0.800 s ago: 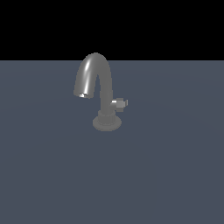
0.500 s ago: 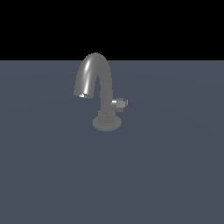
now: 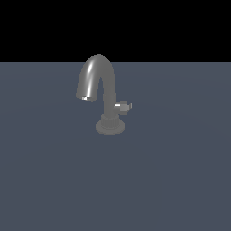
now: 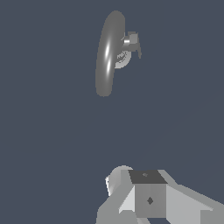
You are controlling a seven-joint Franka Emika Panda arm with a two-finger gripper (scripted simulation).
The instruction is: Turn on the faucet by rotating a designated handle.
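Note:
The dull grey faucet (image 3: 107, 97) stands upright on the dark grey floor, its arched spout curving toward the exterior view's left. The small silver handle (image 3: 122, 107) sticks out of the stem toward the exterior view's right, just above the round ribbed base (image 3: 110, 127). The arm does not show in the exterior view. In the wrist view I look down on the faucet (image 4: 107, 54) and the handle (image 4: 131, 40). My gripper (image 4: 146, 177) shows only as grey blocks at the picture's edge, well away from the faucet and touching nothing. I cannot tell how its jaws stand.
The flat dark grey floor (image 3: 171, 180) spreads all around the faucet. A black background lies beyond its far edge. No other objects show.

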